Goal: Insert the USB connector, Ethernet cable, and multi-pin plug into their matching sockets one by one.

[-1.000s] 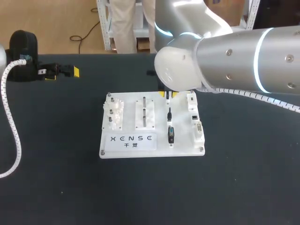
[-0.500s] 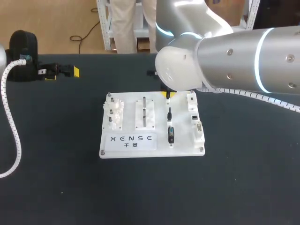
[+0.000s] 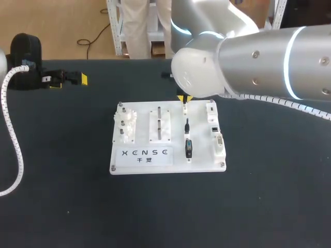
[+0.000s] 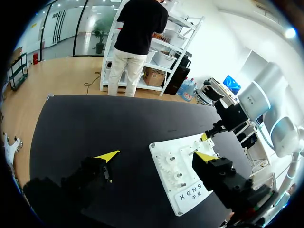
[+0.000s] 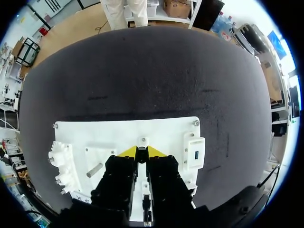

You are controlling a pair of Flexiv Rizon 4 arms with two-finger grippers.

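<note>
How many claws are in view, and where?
2. The left claw hangs over the table's far left; the right claw is over the white board's far edge. None looks hidden.

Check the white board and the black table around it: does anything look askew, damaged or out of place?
Nothing stands out. The white board lies flat and square on the black table, its black plugs sit in a row on it, and the right gripper is at its far edge.
</note>
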